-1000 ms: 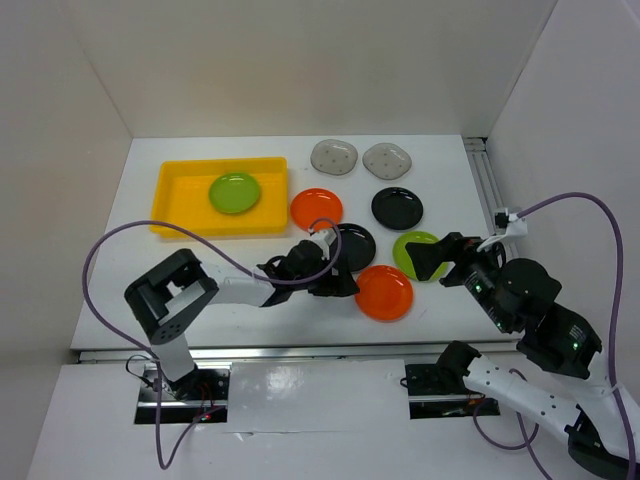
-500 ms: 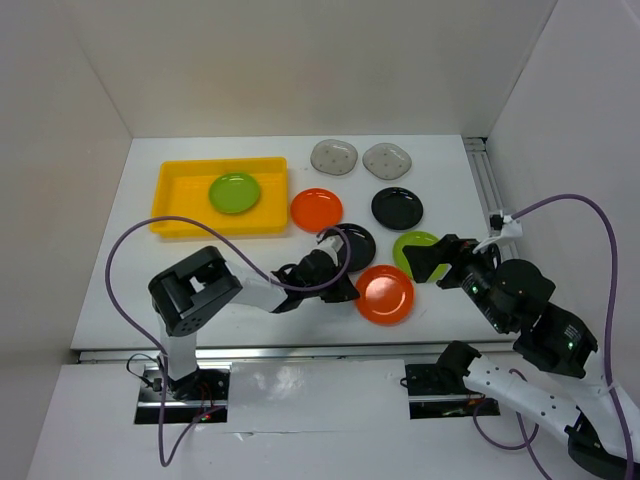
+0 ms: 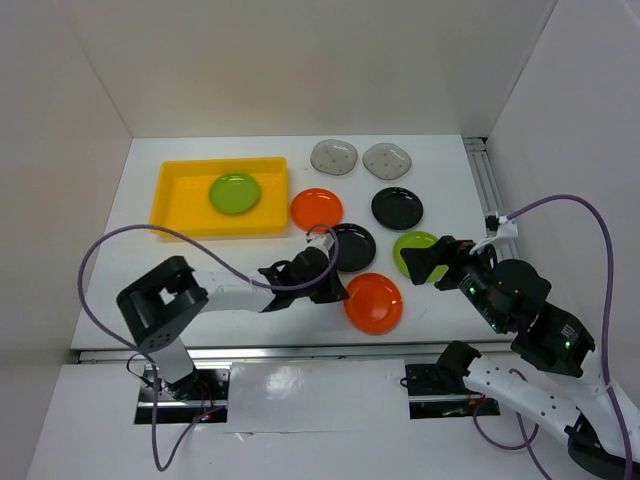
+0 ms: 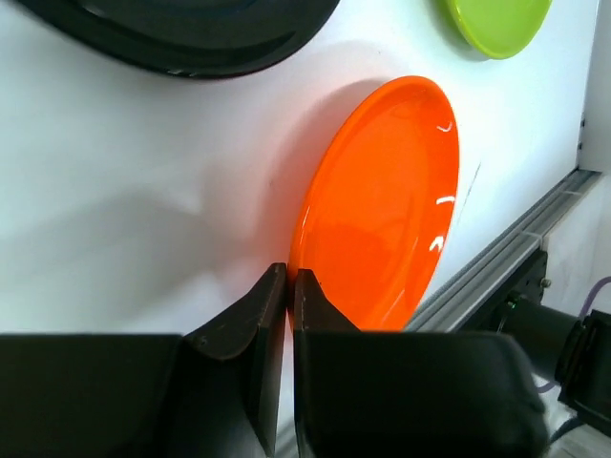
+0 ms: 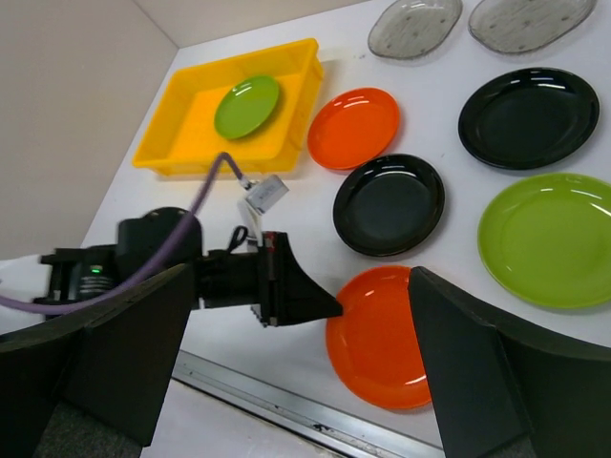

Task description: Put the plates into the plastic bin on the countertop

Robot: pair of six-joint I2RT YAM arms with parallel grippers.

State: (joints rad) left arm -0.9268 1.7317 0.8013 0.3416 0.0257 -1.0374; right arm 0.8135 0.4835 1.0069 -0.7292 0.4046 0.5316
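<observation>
Left gripper (image 4: 289, 279) of mine pinches the rim of a round orange plate (image 4: 382, 210), too flat to grasp otherwise, near the white countertop (image 3: 450, 185)'s front edge, bound for the yellow plastic bin (image 3: 180, 200).

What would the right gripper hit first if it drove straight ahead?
Likely the left arm, well above the near orange plate that the left gripper pinches. Depth is unclear.
</observation>
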